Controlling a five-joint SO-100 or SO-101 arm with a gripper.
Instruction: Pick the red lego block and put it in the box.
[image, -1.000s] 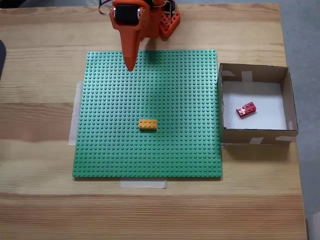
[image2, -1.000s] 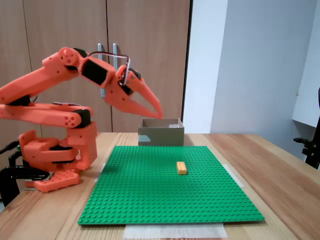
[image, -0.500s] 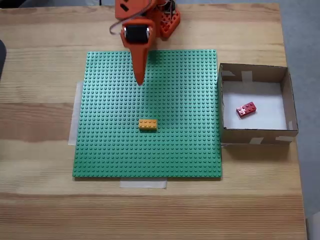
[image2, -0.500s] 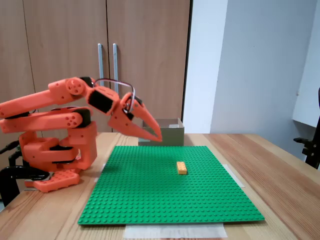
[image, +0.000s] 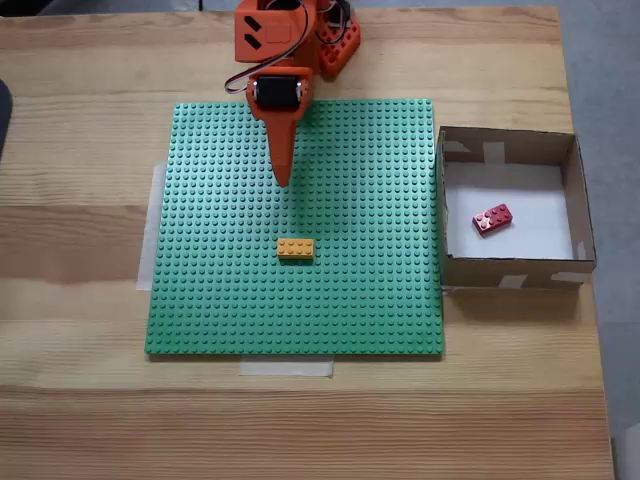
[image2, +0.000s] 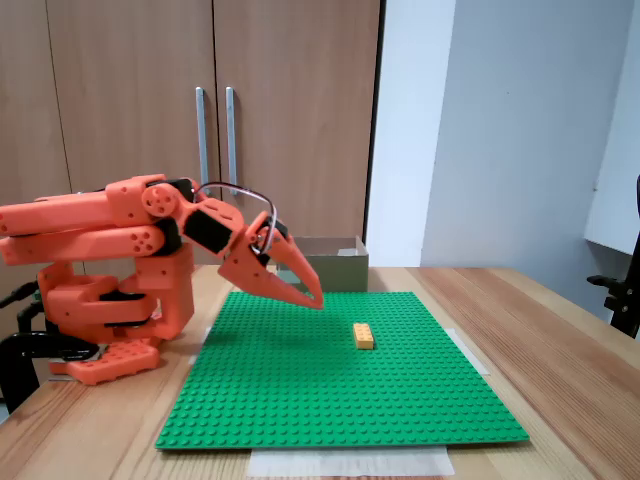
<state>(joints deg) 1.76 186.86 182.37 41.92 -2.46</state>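
Observation:
The red lego block (image: 492, 218) lies tilted on the white floor of the box (image: 578, 200), a brown cardboard box at the right of the green baseplate. From the side the box (image2: 322, 270) stands behind the plate. My orange gripper (image: 282, 180) hangs over the back part of the baseplate (image: 220, 300), left of the box and far from the red block. Its fingers point down and forward, shut together with nothing between them; in the side fixed view the gripper tip (image2: 314, 300) hovers just above the plate.
An orange-yellow brick (image: 295, 248) sits near the middle of the baseplate, a short way in front of the gripper; it also shows as the brick (image2: 363, 335). The arm's base (image2: 100, 300) stands at the back edge of the wooden table. Cupboard doors rise behind.
The arm has folded down and the gripper has dropped lower and swung slightly right, toward the plate's middle. The red block and orange-yellow brick have not moved.

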